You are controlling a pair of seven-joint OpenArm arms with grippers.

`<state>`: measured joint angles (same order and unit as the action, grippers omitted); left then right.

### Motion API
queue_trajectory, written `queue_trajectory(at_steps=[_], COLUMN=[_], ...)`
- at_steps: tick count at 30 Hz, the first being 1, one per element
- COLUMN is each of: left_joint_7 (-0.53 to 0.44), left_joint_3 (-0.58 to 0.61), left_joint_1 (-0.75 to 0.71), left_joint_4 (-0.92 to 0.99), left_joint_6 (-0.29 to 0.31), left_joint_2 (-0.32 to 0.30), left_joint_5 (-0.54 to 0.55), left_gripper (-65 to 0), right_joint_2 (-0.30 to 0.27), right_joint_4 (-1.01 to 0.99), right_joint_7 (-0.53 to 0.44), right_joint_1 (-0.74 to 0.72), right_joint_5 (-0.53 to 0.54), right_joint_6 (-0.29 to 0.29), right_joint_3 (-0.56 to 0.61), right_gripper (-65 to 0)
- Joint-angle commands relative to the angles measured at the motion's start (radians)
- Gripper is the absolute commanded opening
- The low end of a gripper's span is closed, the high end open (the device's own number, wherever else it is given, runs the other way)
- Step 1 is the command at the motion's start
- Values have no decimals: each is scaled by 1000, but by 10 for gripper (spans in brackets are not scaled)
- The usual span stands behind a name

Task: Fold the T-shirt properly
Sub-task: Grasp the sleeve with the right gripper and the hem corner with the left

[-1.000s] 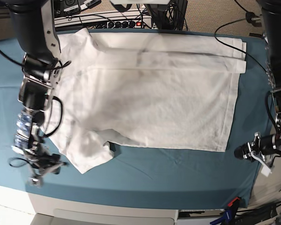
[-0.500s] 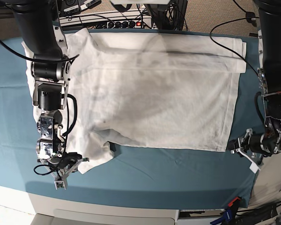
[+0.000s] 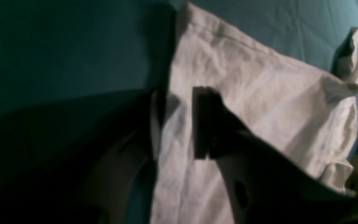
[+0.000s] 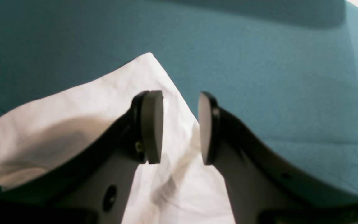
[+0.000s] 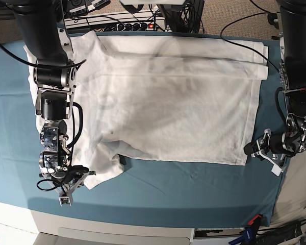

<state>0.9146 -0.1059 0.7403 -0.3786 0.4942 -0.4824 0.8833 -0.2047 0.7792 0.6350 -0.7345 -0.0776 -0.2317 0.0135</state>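
Observation:
The white T-shirt (image 5: 168,102) lies spread flat and wrinkled on the teal table cloth (image 5: 183,189), its hem toward the base view's right. My right gripper (image 5: 76,179) is open at the near sleeve's corner on the left. In the right wrist view the right gripper (image 4: 179,127) straddles the sleeve's edge (image 4: 73,124). My left gripper (image 5: 255,149) is open at the near hem corner on the right. In the left wrist view the left gripper (image 3: 179,124) sits low over the shirt's edge (image 3: 259,102), one finger on each side of it.
A power strip and cables (image 5: 132,23) run along the table's far edge. The white table front (image 5: 143,227) lies below the cloth. A blue and red clamp (image 5: 250,229) sits at the front right corner. A cable (image 5: 250,28) loops over the far right.
My right gripper moved right onto the sleeve corner. My left gripper moved left up to the hem corner. The shirt has not moved.

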Motion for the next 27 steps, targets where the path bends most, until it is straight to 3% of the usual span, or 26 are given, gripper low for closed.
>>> queue_trajectory(at_steps=[1,10,17,21,24,27], left_joint_7=[-3,2,2,-6,-11,-14], left_joint_3=[-1,-1,-1,-1,-1,-1], left_joint_1=[34,48,75,74,74,74], left_joint_4=[-10,-10,-10,-10,-10,-10], left_joint_6=[16,87,95,95,94,94], left_joint_2=[-13,-4,17,28,31,31], left_joint_5=[15,68,82,81,74,74], left_gripper=[-470,-470,-470,-535,-638,-650], right_joint_2=[-8,-8,-9,-9,-9,-9], right_joint_4=[17,17,17,17,17,17], right_joint_7=[-31,-102,-134,-135,-135,-135], right_joint_1=[-41,-5,32,36,36,36], right_joint_5=[6,5,-29,-29,-29,-58], right_joint_6=[5,5,5,6,6,10], right_joint_3=[-2,-2,-2,-2,-2,-2], right_gripper=[-454,-454,-454,-454,-454,-454])
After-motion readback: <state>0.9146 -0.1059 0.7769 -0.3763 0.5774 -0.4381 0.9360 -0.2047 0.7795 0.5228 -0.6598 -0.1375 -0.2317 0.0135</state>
